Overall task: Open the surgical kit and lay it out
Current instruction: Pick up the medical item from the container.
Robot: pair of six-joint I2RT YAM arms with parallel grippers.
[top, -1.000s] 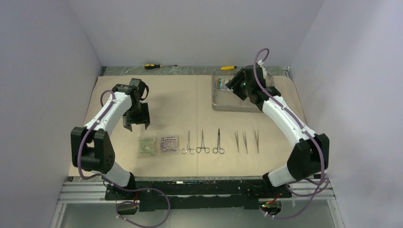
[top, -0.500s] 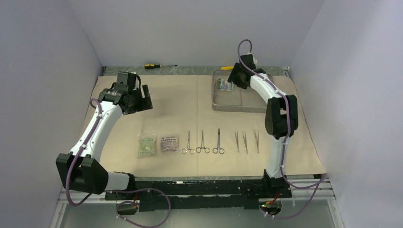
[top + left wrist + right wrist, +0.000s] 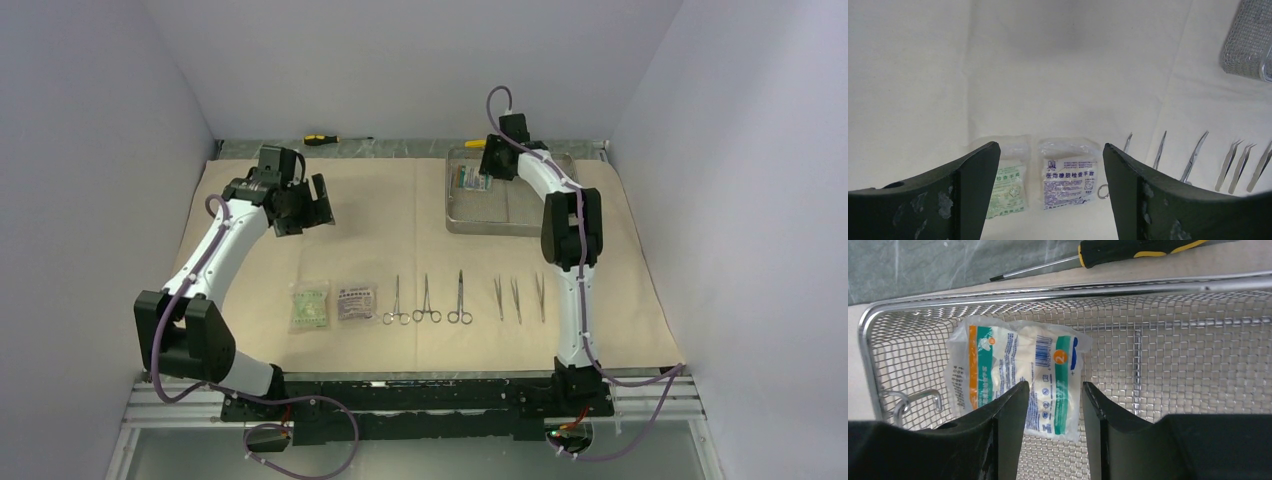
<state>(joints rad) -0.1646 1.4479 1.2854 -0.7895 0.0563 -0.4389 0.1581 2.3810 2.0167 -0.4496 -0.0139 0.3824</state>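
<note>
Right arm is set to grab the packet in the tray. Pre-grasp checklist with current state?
1. Right hand lined up over the packet in the tray: ok.
2. Right jaws apart, nothing gripped: ok.
3. Fingertips touching the packet: cannot tell.
4. Left hand open, empty, away from the laid-out row: ok.
5. Bare cloth left of the green packet for the drop: ok.
6. Screwdriver outside the tray, beyond its far rim: ok.
</note>
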